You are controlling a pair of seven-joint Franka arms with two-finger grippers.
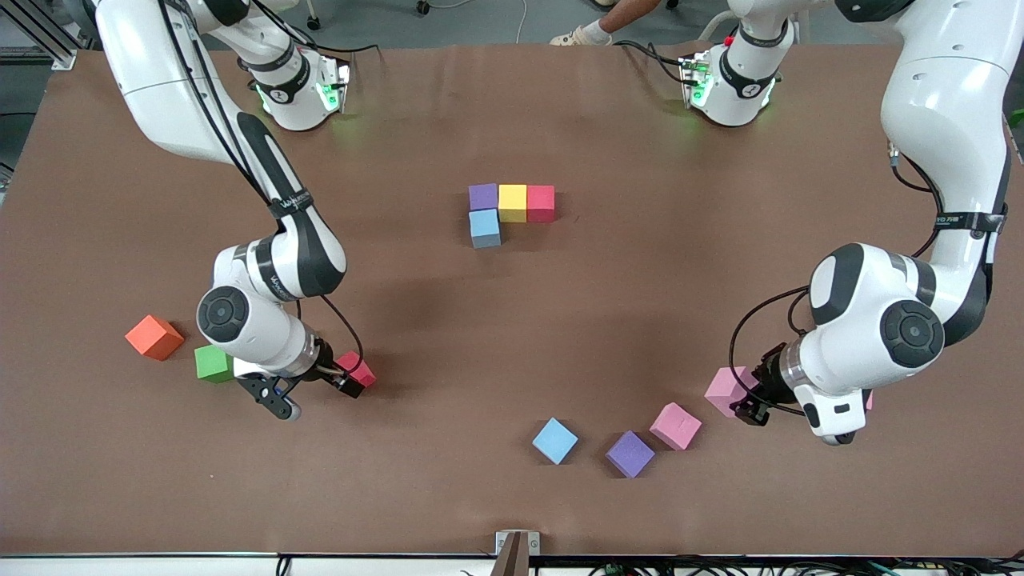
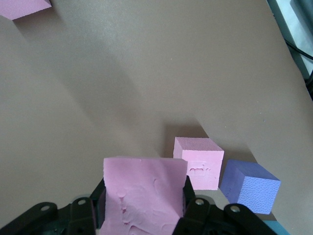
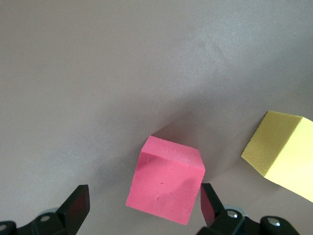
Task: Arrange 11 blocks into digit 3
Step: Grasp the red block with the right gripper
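left gripper jaws clamp a pink block; right gripper jaws wide around a red block; bare desk lies between.

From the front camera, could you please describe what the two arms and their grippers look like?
Both arms are glossy white with black joint bands and round dark grey caps. Black cables run along them, and green lights glow at the bases. The left gripper and right gripper have black fingers.

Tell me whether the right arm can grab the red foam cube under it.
Probably yes: the right gripper is open, its fingers either side of the red foam cube, nothing between them; the yellow cube lies clear beside it.
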